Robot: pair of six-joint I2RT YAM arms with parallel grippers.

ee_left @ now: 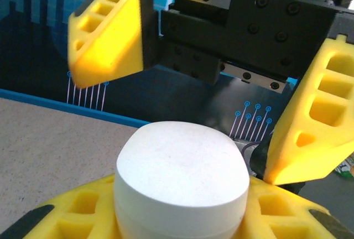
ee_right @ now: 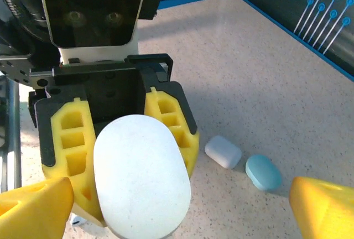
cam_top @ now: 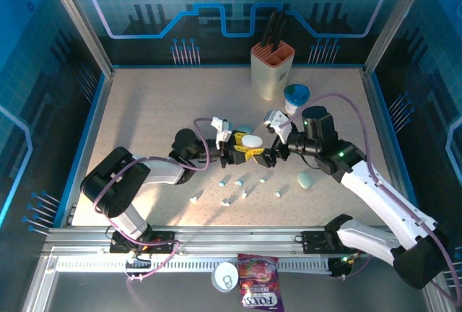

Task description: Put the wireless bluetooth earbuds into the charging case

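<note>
My left gripper (cam_top: 242, 144) is shut on a white pebble-shaped charging case (cam_top: 251, 141), lid closed, held above the table at mid-centre. In the left wrist view the case (ee_left: 182, 172) sits between my yellow fingers (ee_left: 66, 211). My right gripper (cam_top: 260, 152) faces it, open wide, its fingertips (ee_right: 33, 208) spread to either side of the case (ee_right: 141, 175) without touching. Several tiny earbuds (cam_top: 239, 180) lie scattered on the table in front of both grippers, white and pale blue.
A pale green case (cam_top: 305, 179) lies right of the earbuds. A small white case (ee_right: 223, 151) and a blue case (ee_right: 263, 171) rest on the table past the held case. A knife block (cam_top: 272, 66) and a blue cup (cam_top: 296, 95) stand at the back.
</note>
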